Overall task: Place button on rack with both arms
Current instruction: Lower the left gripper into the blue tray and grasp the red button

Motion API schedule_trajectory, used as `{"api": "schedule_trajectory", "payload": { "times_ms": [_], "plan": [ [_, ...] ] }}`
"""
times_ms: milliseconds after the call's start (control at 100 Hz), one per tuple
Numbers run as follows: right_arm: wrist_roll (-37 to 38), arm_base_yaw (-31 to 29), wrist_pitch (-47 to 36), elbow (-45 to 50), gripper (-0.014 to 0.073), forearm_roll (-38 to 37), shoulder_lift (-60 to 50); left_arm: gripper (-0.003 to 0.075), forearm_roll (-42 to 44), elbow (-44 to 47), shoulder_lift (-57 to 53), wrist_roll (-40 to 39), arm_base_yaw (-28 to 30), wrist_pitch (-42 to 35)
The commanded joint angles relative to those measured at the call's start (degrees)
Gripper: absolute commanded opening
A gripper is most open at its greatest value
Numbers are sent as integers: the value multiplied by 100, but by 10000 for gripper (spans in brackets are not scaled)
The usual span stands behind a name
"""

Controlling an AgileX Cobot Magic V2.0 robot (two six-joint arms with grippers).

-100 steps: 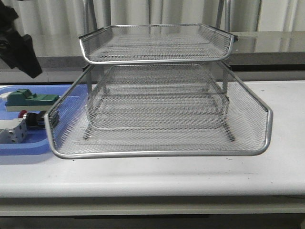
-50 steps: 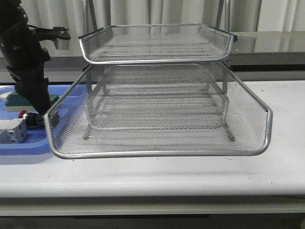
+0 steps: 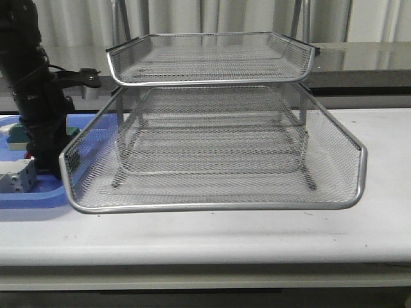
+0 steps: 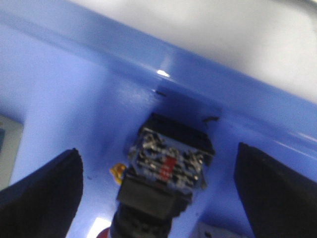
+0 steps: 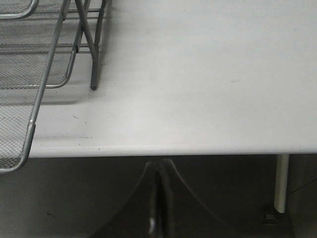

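Observation:
The button (image 4: 168, 168) lies on its side in the blue tray (image 4: 74, 99); its black rear block and body show in the left wrist view. My left gripper (image 4: 161, 198) is open, one black finger (image 4: 44, 193) on each side of the button and well apart from it. In the front view the left arm (image 3: 38, 109) stands down in the tray and hides the button. The silver wire-mesh rack (image 3: 212, 205) fills the middle of the table. My right gripper (image 5: 158, 171) is shut and empty, well above table height, right of the rack (image 5: 29, 64).
In the blue tray (image 3: 32, 196), a white terminal block (image 3: 16, 176) sits at the front and a green-topped block (image 3: 16, 135) behind the arm. The rack's lowest tier juts out close to the tray's right side. White table (image 5: 208, 74) lies right of the rack.
My left arm has come in from the upper left and dropped into the blue tray, now covering the button in the front view. The rack has not moved.

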Motion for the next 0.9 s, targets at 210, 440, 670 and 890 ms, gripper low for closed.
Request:
{"api": "schedule_trajectory", "payload": {
  "times_ms": [210,440,670,890],
  "plan": [
    [-7,23,-399,-195,-109,-138,38,563,-43,-164,-170,8,-37,-147],
    [-7,23,-399,-195,-109,-138,38,252,41,-164,-164,8,-37,-64],
    [-7,23,-399,-195,-109,-138,38,-20,53,-289,-262,-3,-37,17],
    [-7,23,-399,-195,-109,-138,38,-20,53,-982,-396,-192,-37,829]
  ]
}}
